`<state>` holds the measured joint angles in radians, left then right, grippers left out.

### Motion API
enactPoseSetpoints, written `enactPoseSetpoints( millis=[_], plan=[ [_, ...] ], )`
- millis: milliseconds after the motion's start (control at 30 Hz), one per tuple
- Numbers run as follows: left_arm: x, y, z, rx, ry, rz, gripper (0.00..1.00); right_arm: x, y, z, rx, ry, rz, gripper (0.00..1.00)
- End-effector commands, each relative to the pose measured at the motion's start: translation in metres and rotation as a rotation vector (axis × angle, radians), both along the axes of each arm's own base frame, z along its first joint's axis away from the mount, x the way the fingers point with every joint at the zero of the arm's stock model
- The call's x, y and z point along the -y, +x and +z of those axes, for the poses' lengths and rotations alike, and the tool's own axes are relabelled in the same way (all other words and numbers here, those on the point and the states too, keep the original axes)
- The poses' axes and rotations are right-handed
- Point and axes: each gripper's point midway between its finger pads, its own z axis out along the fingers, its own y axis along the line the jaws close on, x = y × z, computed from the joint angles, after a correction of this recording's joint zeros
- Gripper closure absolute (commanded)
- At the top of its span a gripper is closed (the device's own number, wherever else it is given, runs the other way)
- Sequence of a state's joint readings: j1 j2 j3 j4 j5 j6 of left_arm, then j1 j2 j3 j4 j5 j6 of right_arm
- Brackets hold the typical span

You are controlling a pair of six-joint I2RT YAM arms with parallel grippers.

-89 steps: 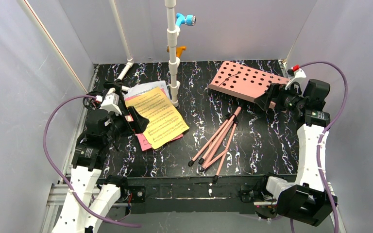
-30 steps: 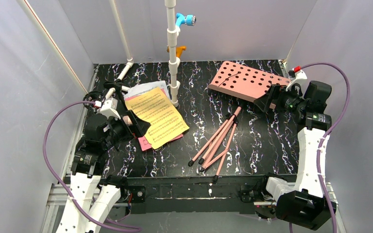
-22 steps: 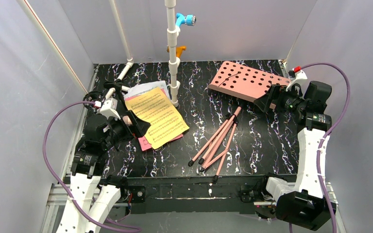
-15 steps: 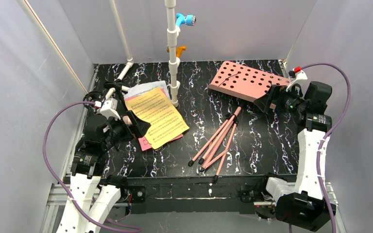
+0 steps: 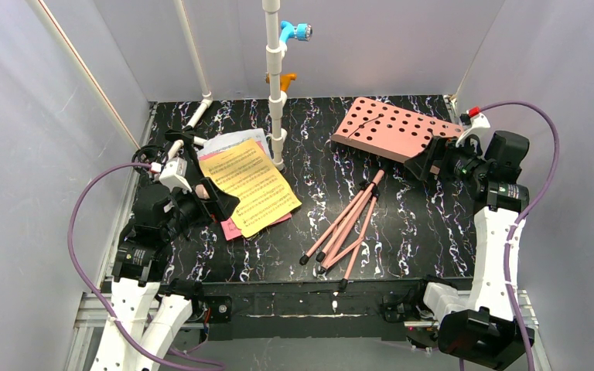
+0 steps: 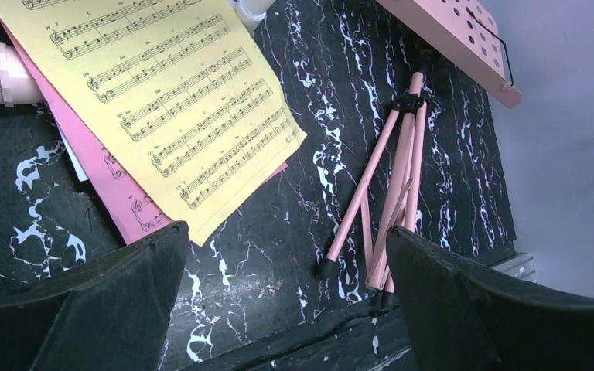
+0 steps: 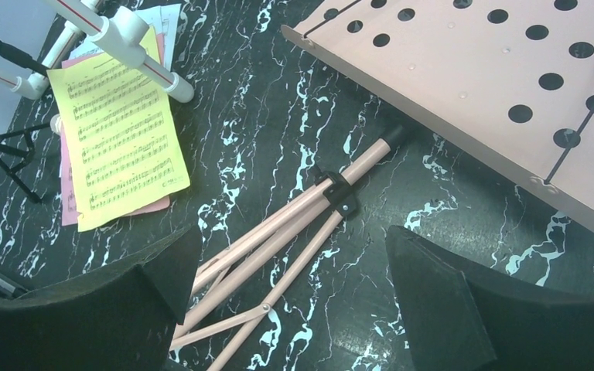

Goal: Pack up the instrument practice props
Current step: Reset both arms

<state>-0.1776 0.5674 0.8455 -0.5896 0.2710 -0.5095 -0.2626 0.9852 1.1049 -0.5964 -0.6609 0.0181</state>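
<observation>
So, nothing packed yet. Left gripper (image 5: 219,199) released and empty, over the near-left edge of the sheet-music pages (image 5: 254,185). Tripod legs (image 5: 348,224) lie folded at centre. Desk (image 5: 390,127) far right; right gripper (image 5: 431,158) spread, empty, beside it. Versus earlier: props unmoved, arms barely shifted.

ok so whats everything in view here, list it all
music stand: one, pink, lying right of centre, legs folded, holed desk far right
sheet-music pages: stack, yellow over pink over white, left of centre
microphone: one seen, beige-pink, at the pages' left edge
pipe frame: one, white, blue and orange fittings, back centre
small black item: one, far left, too thin to identify
table: one, black marbled
left claw: open, black, by the pages' near edge
right claw: open, black, by the stand's desk
</observation>
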Motion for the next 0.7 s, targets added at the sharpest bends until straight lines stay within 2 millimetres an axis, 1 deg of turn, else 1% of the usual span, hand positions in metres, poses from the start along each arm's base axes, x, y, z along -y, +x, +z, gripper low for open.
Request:
enactPoseSetpoints(
  millis=[0, 200, 467, 667],
  plan=[
    [0.002, -0.003, 0.001, -0.005, -0.008, -0.016, 0.02, 0.007, 0.0, 0.012, 0.043, -0.034, -0.035, 0.02],
    [0.006, -0.005, 0.006, -0.009, -0.017, -0.041, 0.02, 0.022, 0.003, 0.012, 0.042, -0.069, -0.133, 0.02],
    [0.01, -0.008, 0.006, -0.027, -0.024, -0.067, 0.02, 0.03, 0.001, 0.018, 0.093, -0.105, -0.183, 0.02],
    [0.01, -0.01, 0.005, -0.037, -0.016, -0.076, 0.02, 0.029, -0.001, 0.022, 0.128, -0.107, -0.187, 0.02]
  ],
)
